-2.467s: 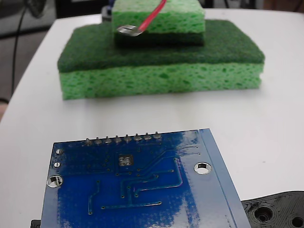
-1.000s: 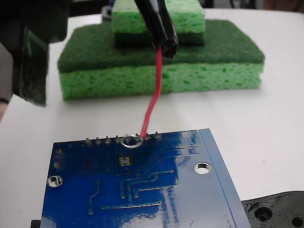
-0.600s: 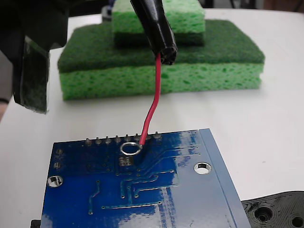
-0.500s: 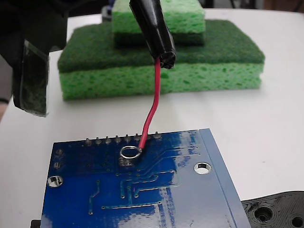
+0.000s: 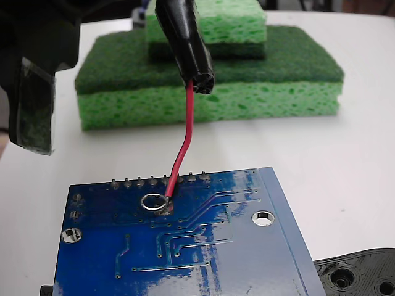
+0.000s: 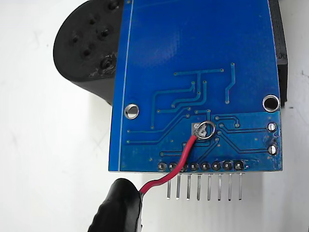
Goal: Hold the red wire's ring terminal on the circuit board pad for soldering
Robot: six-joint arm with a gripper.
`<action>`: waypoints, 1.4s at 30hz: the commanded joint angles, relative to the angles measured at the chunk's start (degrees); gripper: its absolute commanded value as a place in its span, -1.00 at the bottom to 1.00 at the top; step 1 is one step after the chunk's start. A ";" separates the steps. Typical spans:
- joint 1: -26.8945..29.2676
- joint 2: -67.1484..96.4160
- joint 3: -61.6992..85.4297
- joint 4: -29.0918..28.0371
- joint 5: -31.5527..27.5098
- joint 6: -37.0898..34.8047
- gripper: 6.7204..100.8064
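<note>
Wrist view had the red wire point(image 6: 179, 164) sticking out of the gripper finger's black-taped tip; just ahead, the ring terminal point(image 6: 206, 130) half-covered the pad point(image 6: 198, 129) on the circuit board point(image 6: 193, 53), probably steadied for soldering.

gripper point(image 5: 200, 83) slid toward 9 o'clock in the fixed view | red wire point(image 5: 183, 137) went with it | ring terminal point(image 5: 153, 201) moved off the board's top edge toward 7 o'clock, now overlapping the pad point(image 6: 198, 128)

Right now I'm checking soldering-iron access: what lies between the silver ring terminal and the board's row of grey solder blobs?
Only bare blue circuit board, crossed by the red wire; the wrist view shows it.
</note>
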 commanded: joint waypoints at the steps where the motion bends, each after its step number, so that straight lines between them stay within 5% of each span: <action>1: 0.09 0.35 -0.35 0.00 -1.76 0.00 0.99; 42: 0.53 0.09 -0.26 0.53 -3.08 0.35 0.99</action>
